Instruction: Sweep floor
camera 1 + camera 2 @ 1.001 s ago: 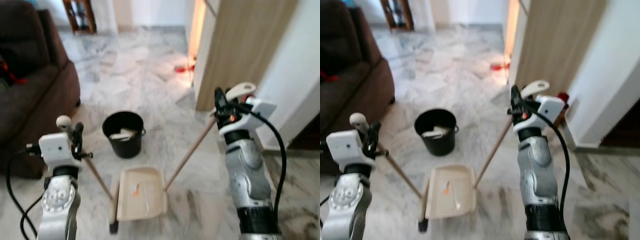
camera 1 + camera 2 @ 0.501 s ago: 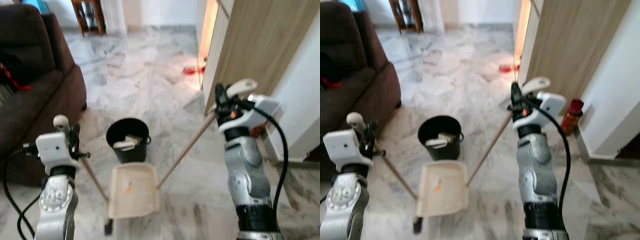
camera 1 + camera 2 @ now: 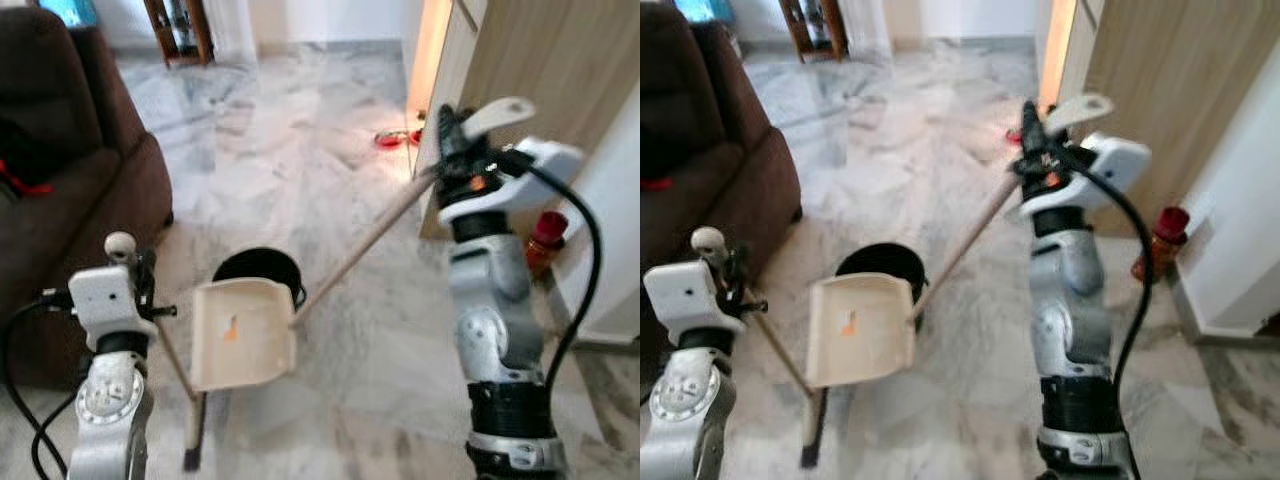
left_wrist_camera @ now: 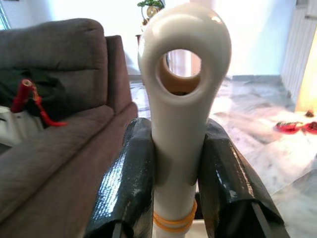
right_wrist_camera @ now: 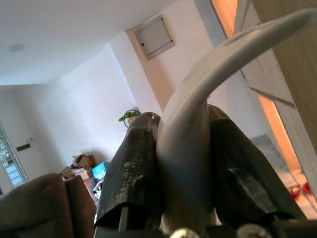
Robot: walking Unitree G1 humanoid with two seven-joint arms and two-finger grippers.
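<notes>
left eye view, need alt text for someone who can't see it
The right gripper holds a long-handled cream dustpan tilted above a black bucket on the marble floor, while the left gripper holds a broom beside a brown sofa.

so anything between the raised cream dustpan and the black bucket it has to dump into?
Nothing visible. The cream plastic dustpan, held by the right gripper, hangs tilted right at the round black bucket, overlapping its near rim.

A home living room — brown sofa (image 3: 60, 190), marble floor (image 3: 300, 150)
</notes>
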